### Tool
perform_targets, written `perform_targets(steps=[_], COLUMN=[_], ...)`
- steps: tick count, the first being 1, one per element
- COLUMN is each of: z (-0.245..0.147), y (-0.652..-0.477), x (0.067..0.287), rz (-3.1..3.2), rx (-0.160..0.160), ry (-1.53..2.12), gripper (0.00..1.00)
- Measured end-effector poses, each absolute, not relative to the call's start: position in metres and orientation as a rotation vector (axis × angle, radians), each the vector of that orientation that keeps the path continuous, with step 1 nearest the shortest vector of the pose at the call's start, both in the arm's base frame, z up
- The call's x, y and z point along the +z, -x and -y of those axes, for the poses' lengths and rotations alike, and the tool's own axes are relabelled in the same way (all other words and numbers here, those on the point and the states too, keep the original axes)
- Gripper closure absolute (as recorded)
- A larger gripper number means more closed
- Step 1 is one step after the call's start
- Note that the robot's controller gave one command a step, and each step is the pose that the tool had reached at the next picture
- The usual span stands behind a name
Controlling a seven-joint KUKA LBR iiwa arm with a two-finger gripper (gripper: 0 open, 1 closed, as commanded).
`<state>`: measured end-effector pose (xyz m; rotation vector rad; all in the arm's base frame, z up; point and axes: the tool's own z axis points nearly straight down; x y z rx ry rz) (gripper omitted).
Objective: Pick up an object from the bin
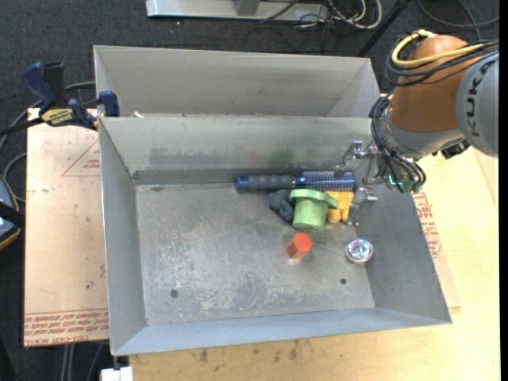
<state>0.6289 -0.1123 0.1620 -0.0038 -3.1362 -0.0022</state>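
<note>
My gripper (364,190) hangs at the right side of the bin, close to the right wall, just right of a small cluster of things. Nearest to it is a yellow piece (343,205), lying below the bristle end of a blue brush (295,182) that stretches left along the back of the floor. A light green spool-shaped thing (310,209) rests against the yellow piece, with a dark grey lump (280,204) on its left. Below the gripper sits a small round silver cap (359,251). Nothing shows between the gripper's jaws.
A small red-orange block (299,246) lies alone in front of the green spool. The arm with its orange cover and cables comes in over the bin's right rim. The bin's sloped walls rise on all sides.
</note>
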Motion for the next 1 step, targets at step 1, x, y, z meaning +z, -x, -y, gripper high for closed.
perform_targets(steps=[1], z=[0.0857], y=[-0.6512], x=[0.0992], rz=[3.149], rx=[0.001], ry=[-0.04], gripper=[0.0])
